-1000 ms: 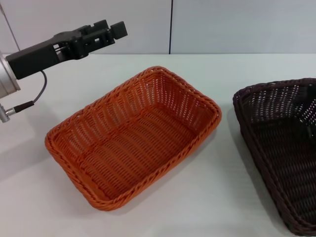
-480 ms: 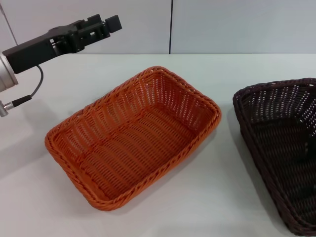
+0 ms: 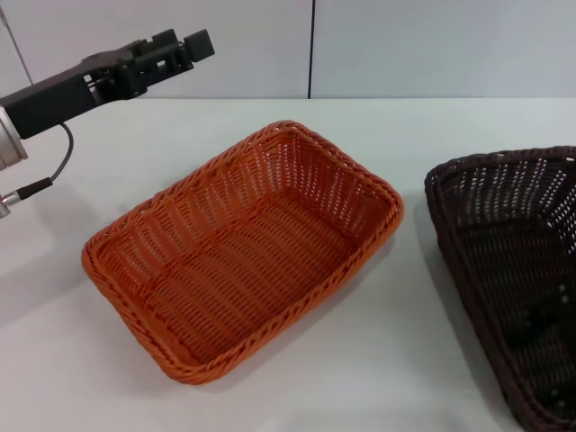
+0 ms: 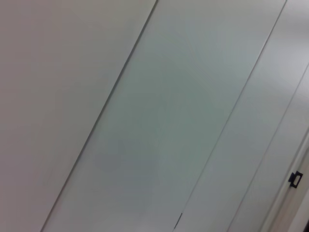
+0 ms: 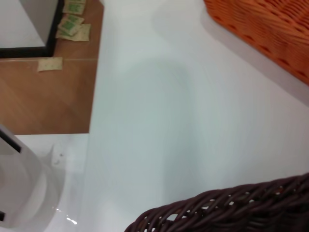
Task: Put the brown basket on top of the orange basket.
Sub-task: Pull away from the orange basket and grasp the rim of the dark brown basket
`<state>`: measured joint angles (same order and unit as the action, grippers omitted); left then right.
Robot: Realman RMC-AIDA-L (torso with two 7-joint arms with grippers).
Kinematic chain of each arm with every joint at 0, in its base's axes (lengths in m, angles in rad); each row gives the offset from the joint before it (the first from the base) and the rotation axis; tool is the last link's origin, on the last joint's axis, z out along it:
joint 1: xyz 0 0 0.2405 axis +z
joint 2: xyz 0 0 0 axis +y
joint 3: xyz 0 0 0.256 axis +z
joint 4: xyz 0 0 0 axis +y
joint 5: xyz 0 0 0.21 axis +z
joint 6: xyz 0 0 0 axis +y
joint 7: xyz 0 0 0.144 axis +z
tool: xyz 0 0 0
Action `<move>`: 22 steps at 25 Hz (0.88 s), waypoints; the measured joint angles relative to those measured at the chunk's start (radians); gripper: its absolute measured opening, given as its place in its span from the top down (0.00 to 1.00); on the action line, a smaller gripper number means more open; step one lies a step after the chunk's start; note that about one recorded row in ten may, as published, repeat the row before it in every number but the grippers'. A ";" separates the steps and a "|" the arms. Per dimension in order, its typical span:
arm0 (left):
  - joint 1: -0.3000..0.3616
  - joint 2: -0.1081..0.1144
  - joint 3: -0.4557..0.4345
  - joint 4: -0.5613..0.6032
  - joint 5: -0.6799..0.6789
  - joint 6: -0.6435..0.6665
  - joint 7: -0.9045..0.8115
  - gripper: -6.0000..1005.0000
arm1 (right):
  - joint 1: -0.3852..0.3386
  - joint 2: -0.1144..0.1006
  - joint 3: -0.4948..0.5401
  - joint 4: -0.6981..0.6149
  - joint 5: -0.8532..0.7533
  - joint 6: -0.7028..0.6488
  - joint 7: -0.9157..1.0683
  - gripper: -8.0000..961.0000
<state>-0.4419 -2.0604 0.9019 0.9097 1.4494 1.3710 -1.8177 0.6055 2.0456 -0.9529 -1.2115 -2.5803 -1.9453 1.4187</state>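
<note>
The orange basket (image 3: 270, 225) stands empty on the white table, left of centre in the head view. The brown basket (image 3: 504, 243) stands to its right, apart from it and cut off by the picture's edge. My left gripper (image 3: 184, 45) is raised high above the far left of the table, open and empty. My right gripper shows dark inside the brown basket, at the right edge. In the right wrist view the brown basket's braided rim (image 5: 231, 208) is very close and a corner of the orange basket (image 5: 260, 24) lies farther off.
The white table (image 3: 378, 360) has bare surface between and in front of the baskets. In the right wrist view the table's edge borders a wooden floor (image 5: 43, 96), with a white rounded object (image 5: 19, 188) below. The left wrist view shows only wall panels.
My left gripper has barely moved. My right gripper has moved lower in the brown basket. The orange basket stays in place; the brown one has shifted slightly.
</note>
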 joint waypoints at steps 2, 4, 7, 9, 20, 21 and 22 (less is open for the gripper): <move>0.003 0.001 -0.001 0.000 -0.012 0.000 0.000 0.17 | 0.006 0.007 -0.013 0.001 0.002 -0.012 0.002 0.29; 0.003 0.002 -0.002 0.000 -0.014 -0.001 0.002 0.17 | 0.012 0.013 -0.029 0.002 0.003 -0.024 0.005 0.29; 0.003 0.002 -0.005 0.000 -0.019 -0.003 0.010 0.17 | 0.019 0.020 -0.042 0.004 0.008 -0.037 0.009 0.29; 0.002 0.002 -0.010 0.000 -0.020 -0.004 0.013 0.17 | 0.024 0.023 -0.050 0.012 0.021 -0.049 0.012 0.29; -0.009 0.003 -0.015 0.000 -0.021 -0.018 0.014 0.17 | 0.049 0.024 -0.099 0.054 0.102 -0.117 0.032 0.29; -0.009 0.003 -0.015 0.000 -0.021 -0.018 0.014 0.17 | 0.050 0.019 -0.088 0.045 0.105 -0.124 0.036 0.29; -0.009 0.003 -0.015 0.000 -0.021 -0.018 0.014 0.17 | 0.050 0.019 -0.088 0.045 0.105 -0.124 0.036 0.29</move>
<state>-0.4507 -2.0570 0.8865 0.9100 1.4283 1.3525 -1.8039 0.6556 2.0644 -1.0407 -1.1666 -2.4751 -2.0690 1.4544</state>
